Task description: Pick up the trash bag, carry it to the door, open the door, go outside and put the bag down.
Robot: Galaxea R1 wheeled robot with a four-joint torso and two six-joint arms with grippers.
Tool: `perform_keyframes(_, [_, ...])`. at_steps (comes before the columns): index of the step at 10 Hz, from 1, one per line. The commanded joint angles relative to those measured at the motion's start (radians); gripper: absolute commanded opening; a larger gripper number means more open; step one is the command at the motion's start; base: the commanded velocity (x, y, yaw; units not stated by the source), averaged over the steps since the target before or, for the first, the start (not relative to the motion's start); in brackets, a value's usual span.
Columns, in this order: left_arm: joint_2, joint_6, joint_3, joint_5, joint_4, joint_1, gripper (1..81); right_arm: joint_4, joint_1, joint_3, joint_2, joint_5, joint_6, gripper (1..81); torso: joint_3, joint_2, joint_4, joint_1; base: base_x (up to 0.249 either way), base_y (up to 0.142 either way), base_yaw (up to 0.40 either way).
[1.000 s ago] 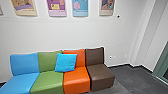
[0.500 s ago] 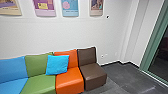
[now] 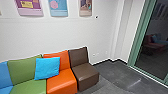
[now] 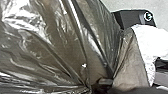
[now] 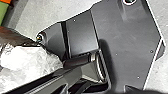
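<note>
With the brown seat (image 3: pixel 86 73) as our landmark, we judge that we are at the carrying step, somewhere between picking up and reaching the door. Our trash bag (image 4: pixel 50 45) is close to our body, on our side of the brown seat, its dark film drawn into creases that run together at one narrow neck. White crumpled stuff (image 4: pixel 150 45) shows against that film, though we cannot tell whether it sits inside or outside. How far the jaws on either arm are open we cannot tell, nor whether they have hold of anything; the gathered neck only suggests that the left arm bears the load. Left of the brown seat stands the orange seat (image 3: pixel 62 82), while to its right, past some dark floor (image 3: pixel 115 72), rises a green frame (image 3: pixel 139 40) around a glass panel (image 3: pixel 157 57). We see no handle on it, so we cannot say whether it is the door we want. The next move, as we judge it, calls for smooth driving with room between the bag and both the brown seat's corner and the frame. Such thin film could snag or tear, and a sharp turn could set the load swinging.
</note>
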Motion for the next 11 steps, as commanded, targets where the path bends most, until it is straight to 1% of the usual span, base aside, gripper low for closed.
perform_keyframes(1, [-0.002, 0.007, -0.002, 0.065, 0.004, -0.05, 1.0, -0.015, 0.033, 0.007, 0.003, -0.053, -0.002, 81.1, 0.0, 0.0, 0.0, 0.0, 0.0, 0.0, -0.269])
perform_keyframes(9, [-0.005, 0.007, -0.002, 0.058, 0.003, -0.05, 1.0, -0.015, 0.027, 0.001, -0.001, -0.054, 0.0, 81.1, 0.0, 0.0, 0.0, 0.0, 0.0, 0.0, -0.272])
perform_keyframes(10, [-0.005, 0.007, -0.002, 0.058, 0.003, -0.05, 1.0, -0.015, 0.018, -0.001, 0.015, -0.051, -0.033, 81.1, 0.0, 0.0, 0.0, 0.0, 0.0, 0.0, -0.272])
perform_keyframes(11, [-0.006, 0.007, -0.002, 0.058, 0.003, -0.05, 1.0, 0.023, 0.014, -0.024, 0.03, -0.042, -0.113, 81.1, 0.0, 0.0, 0.0, 0.0, 0.0, 0.0, -0.272])
